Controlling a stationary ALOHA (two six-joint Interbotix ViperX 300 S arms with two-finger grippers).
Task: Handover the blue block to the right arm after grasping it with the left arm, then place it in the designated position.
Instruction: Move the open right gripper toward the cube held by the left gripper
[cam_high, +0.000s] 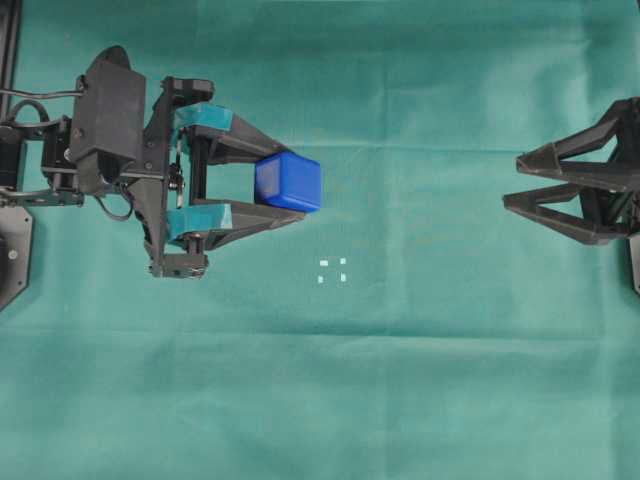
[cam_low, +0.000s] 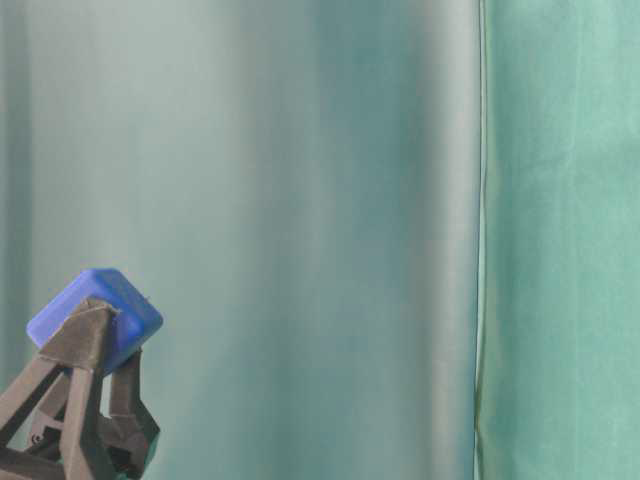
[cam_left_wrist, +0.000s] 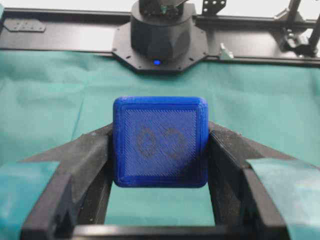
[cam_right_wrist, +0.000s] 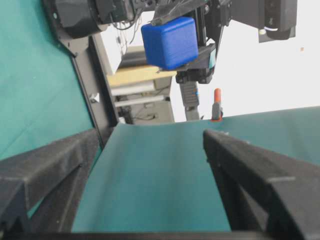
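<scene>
The blue block (cam_high: 288, 182) is raised off the green cloth, pinched between the teal-taped fingers of my left gripper (cam_high: 291, 186), which is shut on it. In the left wrist view the block (cam_left_wrist: 160, 141) fills the gap between both black fingers (cam_left_wrist: 90, 160), its embossed face toward the camera. At table level it (cam_low: 100, 300) sits tilted on the fingertips (cam_low: 85, 340). My right gripper (cam_high: 513, 182) stands open at the far right, facing the block, well apart from it. From the right wrist the block (cam_right_wrist: 170, 42) hangs ahead beyond the open right gripper (cam_right_wrist: 152, 137). The designated position (cam_high: 332, 270), tiny white marks in a square, lies below the block.
Green cloth (cam_high: 320, 400) covers the table. The right arm's black base (cam_left_wrist: 160, 35) and a black frame rail (cam_left_wrist: 60, 37) show in the left wrist view. A black frame post (cam_right_wrist: 100, 100) and an orange-topped clamp (cam_right_wrist: 217, 102) stand at the far table edge.
</scene>
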